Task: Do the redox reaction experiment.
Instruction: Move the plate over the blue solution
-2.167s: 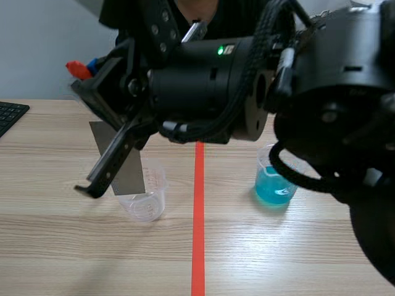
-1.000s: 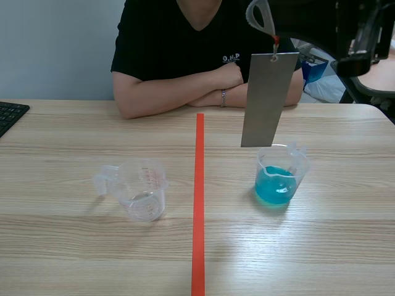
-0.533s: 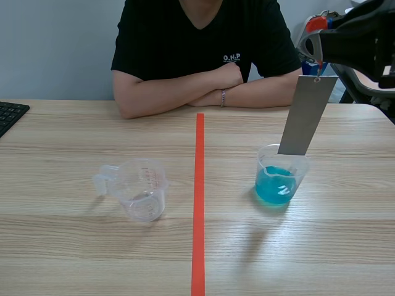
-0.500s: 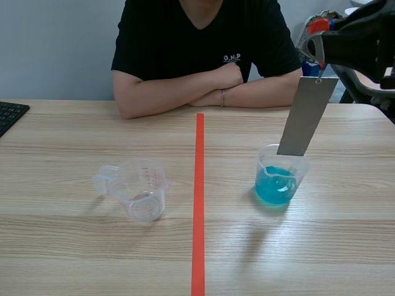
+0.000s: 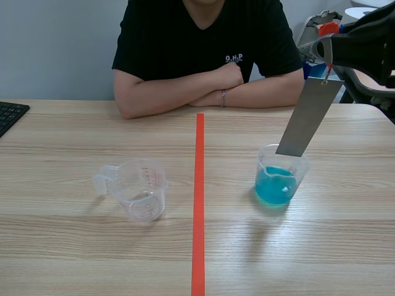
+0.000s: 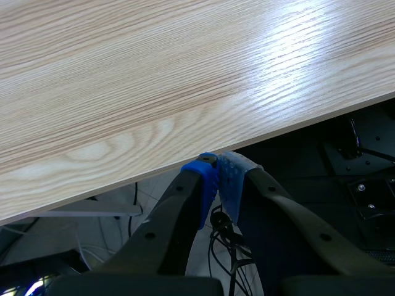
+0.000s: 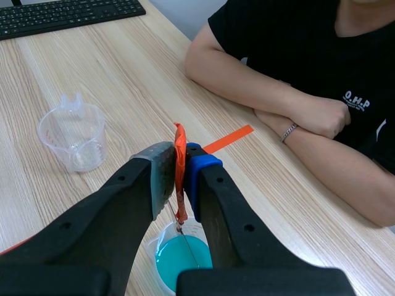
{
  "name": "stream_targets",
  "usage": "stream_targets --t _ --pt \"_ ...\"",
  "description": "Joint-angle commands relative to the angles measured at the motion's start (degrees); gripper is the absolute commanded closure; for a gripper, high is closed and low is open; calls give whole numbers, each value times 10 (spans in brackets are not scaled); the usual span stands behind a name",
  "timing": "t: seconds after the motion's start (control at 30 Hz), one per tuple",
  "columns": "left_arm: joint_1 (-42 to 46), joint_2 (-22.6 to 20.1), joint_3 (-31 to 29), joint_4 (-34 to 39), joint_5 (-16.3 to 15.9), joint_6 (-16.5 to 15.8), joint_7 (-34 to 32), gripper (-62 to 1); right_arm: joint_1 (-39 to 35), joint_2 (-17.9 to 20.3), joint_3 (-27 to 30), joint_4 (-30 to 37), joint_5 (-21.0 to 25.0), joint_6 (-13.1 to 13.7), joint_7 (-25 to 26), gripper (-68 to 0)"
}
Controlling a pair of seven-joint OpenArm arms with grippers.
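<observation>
Metal strip [image 5: 307, 117] tilted — lower end in blue beaker [image 5: 281, 180].

Turquoise liquid [image 5: 274, 187], grey plate [image 5: 307, 117], orange-red strap [image 7: 179, 139].
Bright turquoise-blue down in the clear full cup [image 5: 299, 165]; plain matte grey right across the plate. Vivid orange-red on the strap, and the same orange-red along the tape [image 5: 198, 203]. Empty cup [image 5: 143, 188] clear, with faint red scale marks on its wall. Table [image 5: 74, 246] pale wood, long wavy grain. Right gripper [image 7: 181, 161] black, one pad [image 7: 200, 163] blue, the other grey. Left gripper [image 6: 219, 168] black too, pads [image 6: 200, 185] blue, the paler one dotted. Black shirt [image 5: 185, 37] with small white lettering; black keyboard [image 5: 9, 114]; pale grey-blue wall [image 5: 55, 49].
</observation>
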Motion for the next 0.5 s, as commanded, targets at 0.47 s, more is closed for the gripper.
stream_targets --t 0.47 --pt "-37 -198 -2 11 -196 -28 -12 -40 20 1 8 10 7 4 12 -15"
